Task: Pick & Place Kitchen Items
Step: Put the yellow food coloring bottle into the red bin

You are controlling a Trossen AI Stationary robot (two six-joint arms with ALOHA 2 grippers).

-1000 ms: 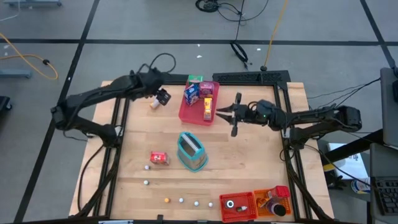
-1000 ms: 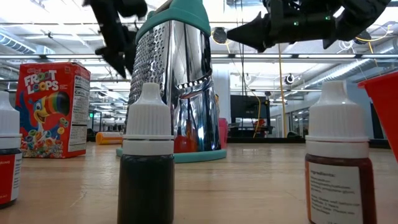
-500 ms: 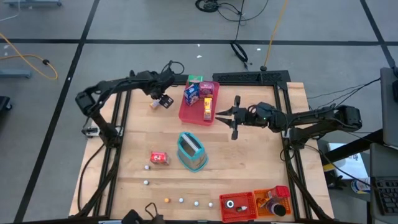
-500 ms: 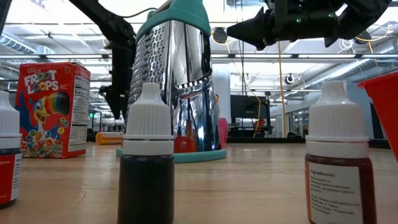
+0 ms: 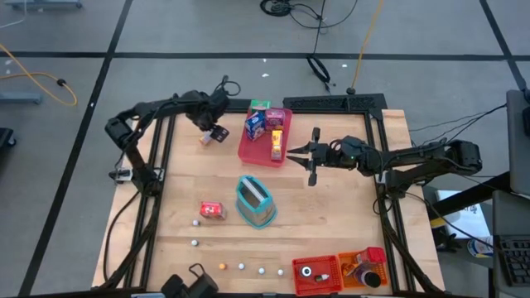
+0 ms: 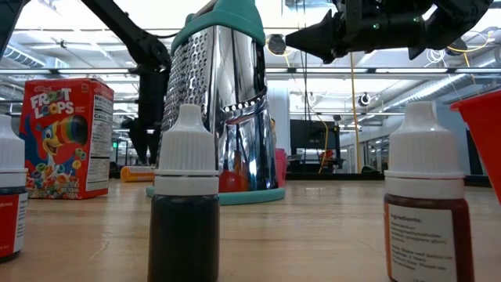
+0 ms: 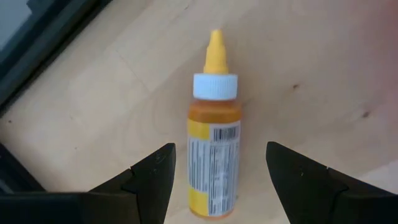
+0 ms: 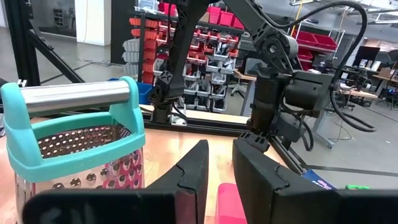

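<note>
From the high view, the left gripper [image 5: 217,128] hangs at the table's far left, right above a small orange bottle [image 5: 205,139] lying on the wood beside the pink tray [image 5: 251,151]. In the tray sit a blue packet [image 5: 255,126], a green-topped one [image 5: 260,106] and a yellow packet [image 5: 276,142]. The right gripper [image 5: 292,151] points at the tray's right edge from just beside it. Nearer the middle stands a teal-handled grater [image 5: 254,201], with a red cereal box [image 5: 212,211] to its left and small bottles with white and orange caps [image 5: 241,266] strung along the front. The red bin [image 5: 317,277] and orange bin [image 5: 373,266] sit at the front right corner.

Down at the low view, the cereal box [image 6: 66,138] reads "Froot Loops" with the toucan on it. Three white-capped dropper bottles stand close to the lens: a dark one [image 6: 185,205], a reddish one [image 6: 425,197] whose label starts "Ingredients", the rest too small to read, and one cut off at the left edge. The grater [image 6: 221,102] towers behind.

The left wrist view shows the fingers [image 7: 152,177] spread wide either side of the orange bottle [image 7: 214,143], not touching it; a barcode and fine unreadable print run down its label.

In the right wrist view, the fingers [image 8: 193,171] stand close together with a narrow gap, holding nothing, the grater [image 8: 81,137] beside them.
</note>
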